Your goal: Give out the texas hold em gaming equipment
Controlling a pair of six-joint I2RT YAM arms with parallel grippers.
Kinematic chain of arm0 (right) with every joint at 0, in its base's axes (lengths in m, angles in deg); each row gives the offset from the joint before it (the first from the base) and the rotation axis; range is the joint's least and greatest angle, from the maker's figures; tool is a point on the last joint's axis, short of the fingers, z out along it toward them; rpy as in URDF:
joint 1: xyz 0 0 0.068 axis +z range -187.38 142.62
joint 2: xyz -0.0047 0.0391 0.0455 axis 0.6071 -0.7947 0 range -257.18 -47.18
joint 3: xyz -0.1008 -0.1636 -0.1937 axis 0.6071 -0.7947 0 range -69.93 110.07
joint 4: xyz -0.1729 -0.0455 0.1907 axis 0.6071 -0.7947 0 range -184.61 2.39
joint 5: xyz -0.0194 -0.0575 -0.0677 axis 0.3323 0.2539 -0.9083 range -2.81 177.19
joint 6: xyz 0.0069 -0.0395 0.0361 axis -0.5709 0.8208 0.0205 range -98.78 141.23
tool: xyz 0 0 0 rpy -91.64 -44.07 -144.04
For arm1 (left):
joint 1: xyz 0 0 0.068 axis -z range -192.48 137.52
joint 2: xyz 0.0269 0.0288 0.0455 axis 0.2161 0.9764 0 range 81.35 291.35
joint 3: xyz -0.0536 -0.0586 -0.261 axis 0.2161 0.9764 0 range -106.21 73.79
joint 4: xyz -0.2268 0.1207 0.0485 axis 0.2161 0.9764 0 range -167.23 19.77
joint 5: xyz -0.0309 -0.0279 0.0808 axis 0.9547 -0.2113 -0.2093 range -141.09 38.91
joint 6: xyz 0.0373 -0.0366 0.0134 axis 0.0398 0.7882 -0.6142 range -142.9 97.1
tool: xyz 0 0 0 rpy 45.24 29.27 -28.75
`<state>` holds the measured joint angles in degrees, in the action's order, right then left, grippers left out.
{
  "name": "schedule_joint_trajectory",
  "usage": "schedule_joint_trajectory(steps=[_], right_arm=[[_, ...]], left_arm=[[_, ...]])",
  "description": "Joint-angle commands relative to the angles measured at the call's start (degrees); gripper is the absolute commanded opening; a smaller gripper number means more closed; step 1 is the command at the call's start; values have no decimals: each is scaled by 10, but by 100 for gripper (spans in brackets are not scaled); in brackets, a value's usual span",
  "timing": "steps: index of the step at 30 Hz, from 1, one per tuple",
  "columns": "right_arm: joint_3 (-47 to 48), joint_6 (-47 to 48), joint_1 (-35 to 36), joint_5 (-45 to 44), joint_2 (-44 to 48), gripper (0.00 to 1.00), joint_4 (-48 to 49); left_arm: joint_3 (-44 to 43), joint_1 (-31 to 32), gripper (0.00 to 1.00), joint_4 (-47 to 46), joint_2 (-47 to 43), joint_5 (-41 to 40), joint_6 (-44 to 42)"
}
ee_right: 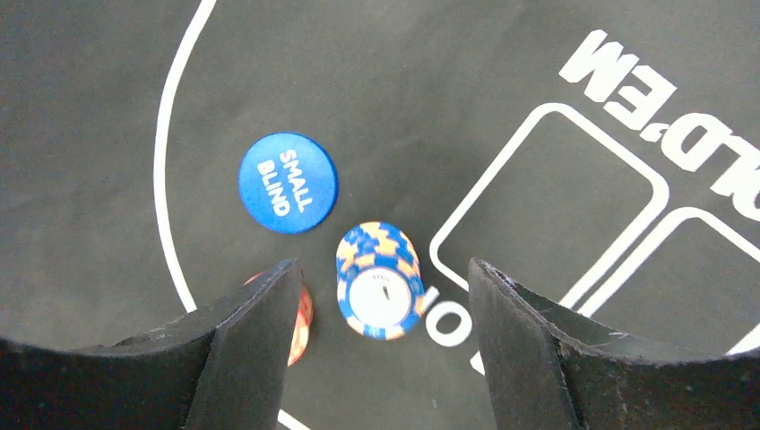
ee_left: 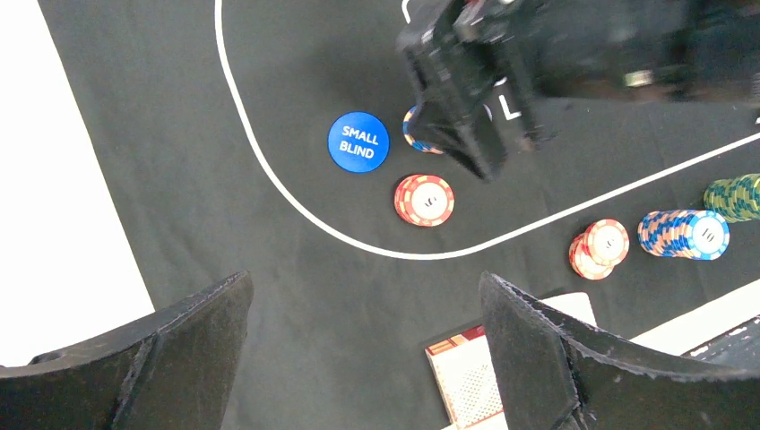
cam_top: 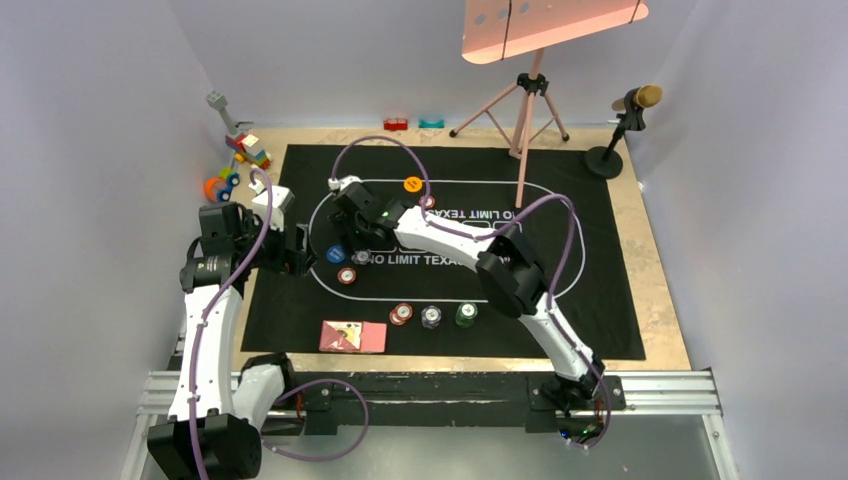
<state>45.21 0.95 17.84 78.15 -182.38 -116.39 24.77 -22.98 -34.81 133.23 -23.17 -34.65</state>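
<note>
Right wrist: blue stack [ee_right: 378, 296] stands beside blind button [ee_right: 288, 183], my right gripper [ee_right: 381, 266] spread astride. Left gripper [ee_left: 365, 279] spread; cards [cam_top: 352, 336], three stacks [cam_top: 431, 317] pending.

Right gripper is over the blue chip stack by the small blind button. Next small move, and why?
Probably lift the right gripper straight up. Its jaws stand apart, clear of the blue-and-orange chip stack on both sides, and it stands upright on the mat beside the small blind button, so it looks placed.

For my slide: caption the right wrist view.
Right gripper open over blue-orange chip stack beside the SMALL BLIND button.
</note>
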Motion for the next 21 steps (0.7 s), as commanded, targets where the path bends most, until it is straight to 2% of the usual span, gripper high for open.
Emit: schedule_joint_trajectory(steps=[1,7,12,16,21], right_arm=[[-34,15,-3,-27,143,72,17],[-224,-2,-1,-34,296,79,20],[-384,-23,8,-24,385,87,15],[-466,-37,25,-25,433,89,16],[-516,-57,40,-22,456,90,22]], left_arm=[[-1,-5,100,-19,-3,10,-13],[-1,-5,100,-18,-2,11,-13],[-1,-5,100,-18,-2,12,-13],[-1,-5,100,-18,-2,13,-13],[0,-5,100,-18,-4,13,-14]])
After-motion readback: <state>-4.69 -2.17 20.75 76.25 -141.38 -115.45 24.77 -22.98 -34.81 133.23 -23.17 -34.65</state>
